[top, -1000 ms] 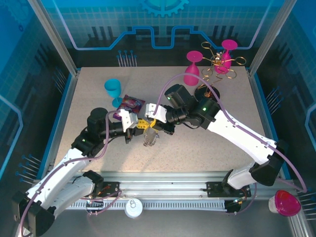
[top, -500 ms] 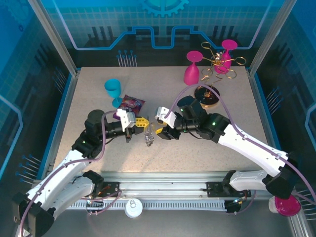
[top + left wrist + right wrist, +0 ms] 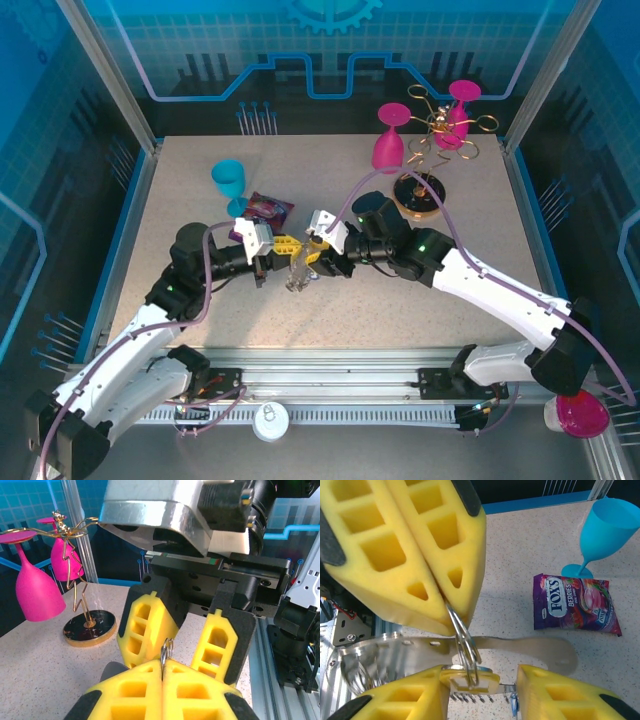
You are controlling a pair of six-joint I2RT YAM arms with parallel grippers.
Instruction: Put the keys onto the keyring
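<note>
Left gripper [image 3: 163,672]: yellow pads pressed together, pinching the wire of the keyring [image 3: 464,642], which hangs below them over the middle of the table [image 3: 420,300]. Right gripper [image 3: 480,676]: tip to tip with the left, pads spread apart. Remaining items as I read them from my station, by size:

1. Gold wire rack [image 3: 440,125], far right corner, on a round dark base.
2. Two pink goblets [image 3: 390,145], upside down, one on the rack and one just beside it.
3. Blue goblet [image 3: 228,182], upright, far left.
4. Purple candy packet [image 3: 575,605], flat, near the blue goblet's foot.
5. Yellow-headed key [image 3: 470,677] — threaded on the ring, sitting between the right pads with a gap on one side.
6. Blue-headed key [image 3: 513,706] — I make out only a sliver, low beside the chain links.
</note>
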